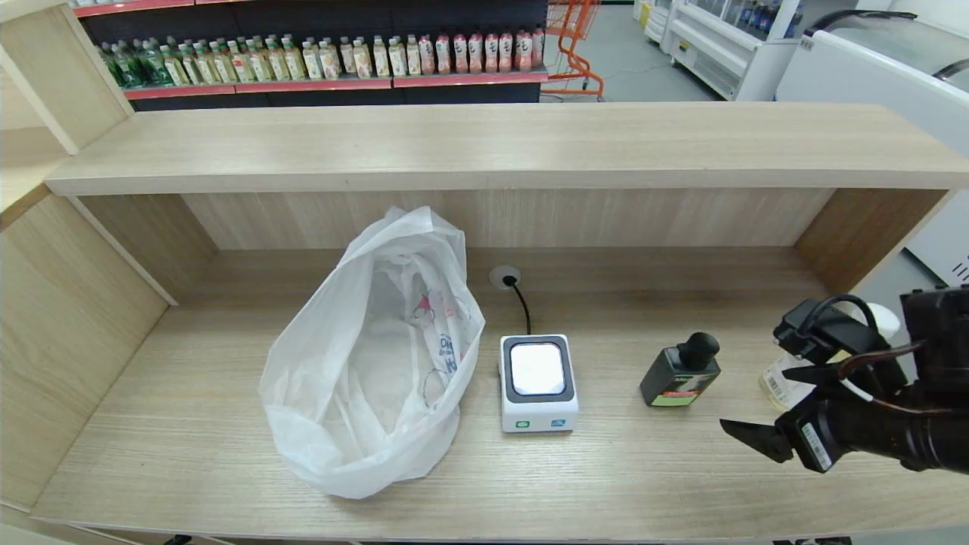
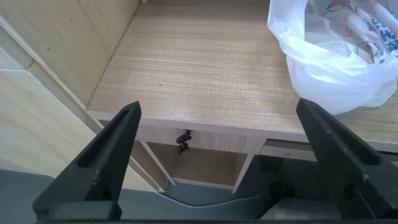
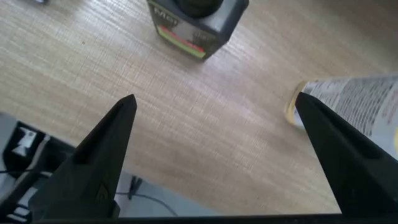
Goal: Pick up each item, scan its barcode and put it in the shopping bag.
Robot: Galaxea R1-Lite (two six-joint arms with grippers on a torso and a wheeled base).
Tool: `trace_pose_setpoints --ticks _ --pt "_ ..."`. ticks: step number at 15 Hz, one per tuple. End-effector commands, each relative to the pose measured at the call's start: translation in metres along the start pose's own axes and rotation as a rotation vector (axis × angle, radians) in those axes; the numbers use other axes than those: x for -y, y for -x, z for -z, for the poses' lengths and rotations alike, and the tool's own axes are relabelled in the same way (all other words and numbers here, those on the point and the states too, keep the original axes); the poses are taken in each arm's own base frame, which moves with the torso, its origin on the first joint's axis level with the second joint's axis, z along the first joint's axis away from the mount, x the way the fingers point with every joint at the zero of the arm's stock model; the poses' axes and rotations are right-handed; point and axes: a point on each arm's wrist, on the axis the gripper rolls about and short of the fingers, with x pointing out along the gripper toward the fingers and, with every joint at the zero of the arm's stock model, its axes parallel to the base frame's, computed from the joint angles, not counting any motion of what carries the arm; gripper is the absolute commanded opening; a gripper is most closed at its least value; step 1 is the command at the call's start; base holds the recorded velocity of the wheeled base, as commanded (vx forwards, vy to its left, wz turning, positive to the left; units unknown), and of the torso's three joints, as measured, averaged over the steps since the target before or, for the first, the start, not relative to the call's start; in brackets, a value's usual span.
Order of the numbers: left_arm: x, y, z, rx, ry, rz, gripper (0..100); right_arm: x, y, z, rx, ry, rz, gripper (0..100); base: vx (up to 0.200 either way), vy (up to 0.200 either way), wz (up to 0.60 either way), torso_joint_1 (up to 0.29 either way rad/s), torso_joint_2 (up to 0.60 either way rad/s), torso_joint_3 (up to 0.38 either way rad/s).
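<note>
A white plastic shopping bag [image 1: 371, 363] [image 2: 336, 56] lies open on the left half of the wooden counter [image 1: 189, 424]. Right of it sits a white barcode scanner [image 1: 537, 382] with a lit window. A small dark bottle with a black cap [image 1: 680, 371] [image 3: 199, 25] stands right of the scanner. A pale labelled bottle [image 1: 783, 375] [image 3: 354, 102] stands at the far right, partly hidden behind my right gripper [image 1: 761, 401] [image 3: 214, 102]. That gripper is open and empty, low over the counter in front of the two bottles. My left gripper [image 2: 217, 109] is open and empty, near the counter's front left edge.
A raised wooden ledge [image 1: 500, 144] runs along the back, and side walls [image 1: 83, 303] close both ends. The scanner's black cable [image 1: 522, 303] runs to a hole in the counter. Bare counter lies between scanner and dark bottle and along the front.
</note>
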Motion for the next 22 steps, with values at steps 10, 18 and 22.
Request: trace_pose_setpoints --ticks 10,18,22 --pt "0.0 0.0 0.0 0.0 0.0 0.0 100 -0.005 -0.067 -0.019 0.076 0.139 -0.043 100 0.0 0.0 0.0 0.0 0.0 0.0" --pt "0.0 0.0 0.0 0.0 0.0 -0.001 100 -0.01 -0.082 -0.022 0.103 0.148 -0.107 100 0.0 0.0 0.0 0.0 0.0 0.0" --pt "0.0 0.0 0.0 0.0 0.0 -0.001 100 -0.015 -0.093 -0.024 0.124 0.159 -0.112 0 0.0 0.0 0.0 0.0 0.0 0.0"
